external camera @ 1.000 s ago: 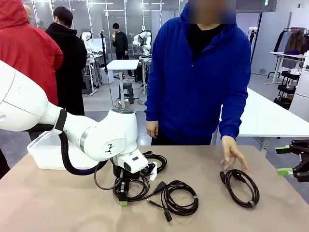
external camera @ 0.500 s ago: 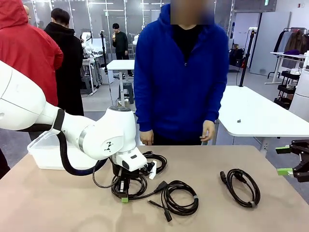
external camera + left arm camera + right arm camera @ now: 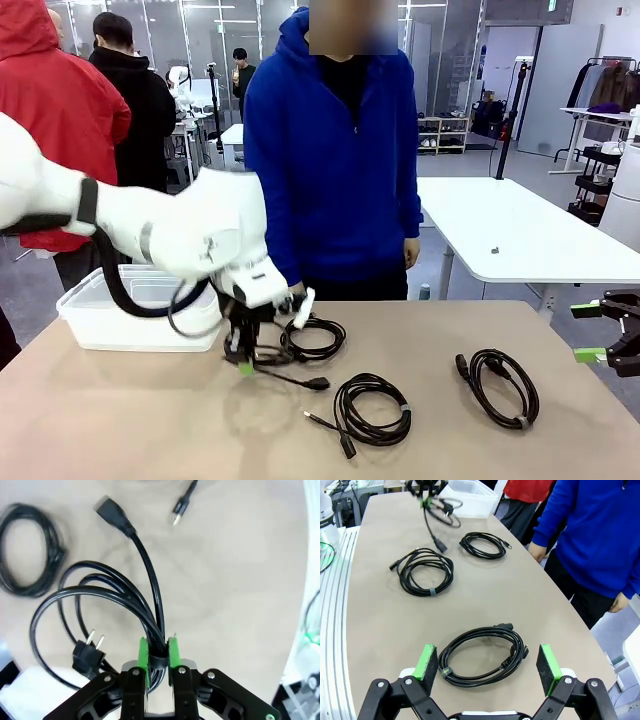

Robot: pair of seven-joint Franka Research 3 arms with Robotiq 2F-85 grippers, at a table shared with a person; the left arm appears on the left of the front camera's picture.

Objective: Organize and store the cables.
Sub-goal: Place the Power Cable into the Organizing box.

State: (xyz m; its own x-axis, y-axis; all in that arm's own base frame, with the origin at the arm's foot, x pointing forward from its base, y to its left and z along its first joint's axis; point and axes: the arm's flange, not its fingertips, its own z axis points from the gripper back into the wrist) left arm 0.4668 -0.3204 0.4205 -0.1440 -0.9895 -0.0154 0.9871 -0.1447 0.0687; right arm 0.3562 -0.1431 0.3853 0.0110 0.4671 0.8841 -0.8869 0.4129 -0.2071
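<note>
Step in hand: one cable gripped, bound for the bin.
Bin (image 3: 100, 322) far left. Left gripper (image 3: 243, 364) is clamped on a cable (image 3: 290, 377), plug end trailing low. On the table (image 3: 150, 420) lie the near coil (image 3: 315, 338), middle coil (image 3: 372, 410) and right coil (image 3: 500, 387). Right gripper (image 3: 597, 332) has jaws apart, idle. Next, probably: carry leftward, raising the slack over the bin wall.

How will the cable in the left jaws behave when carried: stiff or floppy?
Probably floppy: the held cable sags from the left gripper, jaws shut, in loose loops, one plug end dangling. Likely light, as a narrow pinch carries it. That end might snag the neighbouring coil.
</note>
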